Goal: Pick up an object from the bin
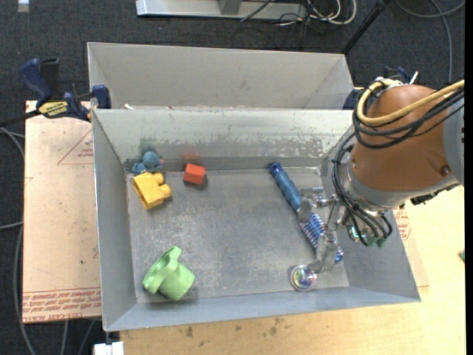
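One blue rod point(285, 186) just left of my claw point(322, 241), low at the bin's point(222, 133) right side, how open I cannot tell.

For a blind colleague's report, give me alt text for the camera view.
The arm's gripper hangs at the right of the grey bin, beside a blue stick and a shiny round piece. A green lump, yellow block and red cube lie at left.

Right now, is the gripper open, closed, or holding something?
Gripper: cannot be told. It is beside a blue coil and near a shiny round piece.
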You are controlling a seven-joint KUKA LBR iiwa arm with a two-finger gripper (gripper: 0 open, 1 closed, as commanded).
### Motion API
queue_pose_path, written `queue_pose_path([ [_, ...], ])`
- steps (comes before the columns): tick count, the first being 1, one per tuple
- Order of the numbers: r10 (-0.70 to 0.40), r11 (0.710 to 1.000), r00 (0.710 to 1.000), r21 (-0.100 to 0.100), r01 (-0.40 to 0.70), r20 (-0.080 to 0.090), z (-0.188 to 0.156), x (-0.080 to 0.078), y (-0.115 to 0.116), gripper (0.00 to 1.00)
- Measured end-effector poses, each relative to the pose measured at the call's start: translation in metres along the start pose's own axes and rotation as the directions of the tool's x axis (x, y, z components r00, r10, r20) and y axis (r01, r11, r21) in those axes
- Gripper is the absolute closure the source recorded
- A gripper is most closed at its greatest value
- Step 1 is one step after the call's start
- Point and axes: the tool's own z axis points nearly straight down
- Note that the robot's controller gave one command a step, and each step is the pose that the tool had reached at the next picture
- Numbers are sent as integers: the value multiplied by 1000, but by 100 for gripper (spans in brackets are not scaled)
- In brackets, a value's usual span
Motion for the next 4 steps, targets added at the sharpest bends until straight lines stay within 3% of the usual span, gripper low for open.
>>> queue_pose_path([
  [1, -376, 927, 927, 3, 376, 9, 162, -65, -29, 0],
  [2, -563, 827, 827, -3, 563, 12, 161, -83, -103, 0],
  [3, -305, 952, 952, -4, 305, 3, 132, -109, -104, 0],
  [4, -43, 999, 999, -23, 43, -22, 160, -154, -126, 0],
])
